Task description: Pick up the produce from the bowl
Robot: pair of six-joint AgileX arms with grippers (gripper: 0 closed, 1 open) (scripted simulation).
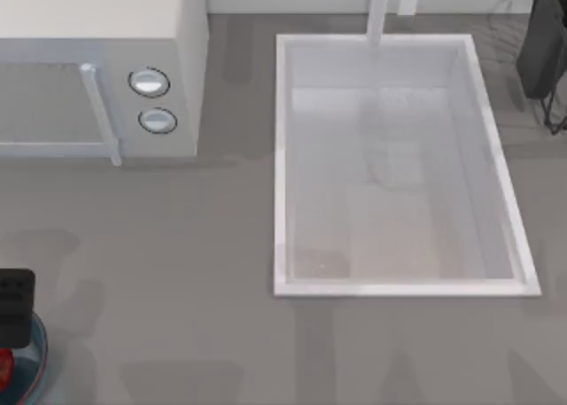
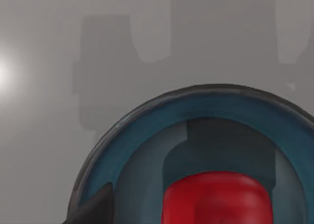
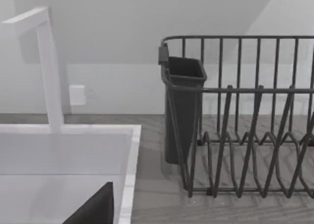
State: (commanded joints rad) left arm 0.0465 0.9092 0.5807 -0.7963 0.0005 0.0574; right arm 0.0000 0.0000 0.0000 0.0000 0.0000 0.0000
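Your left tool [image 1: 11,321] hangs over the bowl [image 2: 147,121], its state unclear, with the produce [image 2: 216,197] still resting inside, so the grasp and lift remain.

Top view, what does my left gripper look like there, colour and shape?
The left gripper is a black, boxy block with squared edges and a flat top that carries a few small paler dots. I can see no cables, lettering or coloured markings on it.
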